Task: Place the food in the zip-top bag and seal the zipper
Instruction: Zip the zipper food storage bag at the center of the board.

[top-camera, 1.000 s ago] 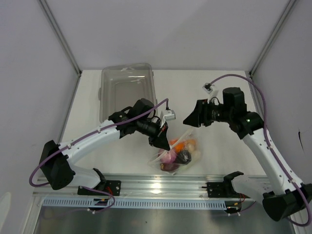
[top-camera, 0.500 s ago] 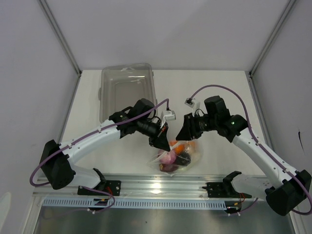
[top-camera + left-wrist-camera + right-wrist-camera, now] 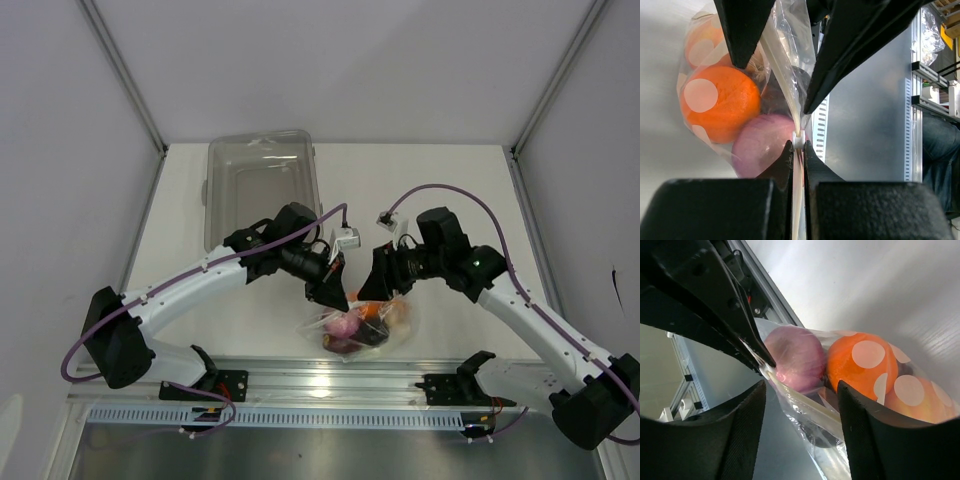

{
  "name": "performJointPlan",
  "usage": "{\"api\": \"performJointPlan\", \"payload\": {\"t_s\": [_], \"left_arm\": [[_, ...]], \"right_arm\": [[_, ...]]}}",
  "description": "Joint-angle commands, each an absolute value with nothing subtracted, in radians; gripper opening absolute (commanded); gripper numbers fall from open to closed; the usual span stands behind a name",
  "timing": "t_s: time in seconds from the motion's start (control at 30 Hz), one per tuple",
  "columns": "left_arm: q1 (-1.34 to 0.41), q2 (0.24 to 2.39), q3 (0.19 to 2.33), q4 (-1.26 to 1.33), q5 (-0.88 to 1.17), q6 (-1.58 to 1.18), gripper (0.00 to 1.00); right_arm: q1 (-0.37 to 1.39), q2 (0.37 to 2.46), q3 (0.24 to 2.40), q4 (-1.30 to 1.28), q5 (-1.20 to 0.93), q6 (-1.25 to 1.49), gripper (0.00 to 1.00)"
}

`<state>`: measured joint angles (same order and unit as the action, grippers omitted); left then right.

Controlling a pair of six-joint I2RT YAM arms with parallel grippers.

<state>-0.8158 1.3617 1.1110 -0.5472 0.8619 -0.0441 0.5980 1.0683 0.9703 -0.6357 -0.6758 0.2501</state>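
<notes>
The zip-top bag (image 3: 385, 335) lies near the table's front edge, holding the food: a spotted orange (image 3: 720, 102), a pink bulb (image 3: 765, 145), a peach piece (image 3: 920, 395) and a dark piece. My left gripper (image 3: 337, 295) is shut on the zipper (image 3: 798, 150) at the bag's mouth, which shows clearly in the left wrist view (image 3: 798, 144). My right gripper (image 3: 372, 290) is open. In the right wrist view (image 3: 801, 385) its jaws stand either side of the zipper strip (image 3: 810, 407), just next to the left fingertips (image 3: 747, 335), without touching it.
A rigid clear plastic bin (image 3: 260, 185) stands at the back left of the table. A metal rail (image 3: 330, 385) runs along the near edge just in front of the bag. Grey walls enclose the table on three sides.
My right arm has swung left and down to the bag, and its open jaws now straddle the zipper beside the left gripper. The left arm holds still; the bag shifted slightly.
</notes>
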Motion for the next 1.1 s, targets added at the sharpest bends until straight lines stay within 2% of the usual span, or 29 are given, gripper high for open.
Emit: {"api": "performJointPlan", "payload": {"t_s": [0.0, 0.13, 0.33, 0.6, 0.7, 1.07], "left_arm": [[-0.811, 1.358, 1.164, -0.567, 0.916, -0.003, 0.01], [-0.811, 1.339, 1.170, -0.612, 0.939, 0.047, 0.01], [-0.811, 1.330, 1.154, -0.664, 0.969, 0.086, 0.01], [-0.811, 1.312, 1.137, -0.661, 1.005, 0.094, 0.01], [-0.811, 1.308, 1.134, -0.660, 1.002, 0.097, 0.01], [-0.807, 1.272, 1.094, -0.575, 0.934, 0.037, 0.01]], "right_arm": [[0.604, 1.049, 1.031, -0.624, -0.650, 0.232, 0.64], [0.604, 1.092, 1.092, -0.669, -0.653, 0.198, 0.68], [0.604, 1.121, 1.097, -0.681, -0.773, 0.163, 0.66], [0.604, 1.163, 1.143, -0.690, -0.825, 0.130, 0.63], [0.604, 1.181, 1.143, -0.693, -0.853, 0.123, 0.57], [0.620, 1.132, 1.068, -0.678, -0.862, 0.152, 0.49]]}}
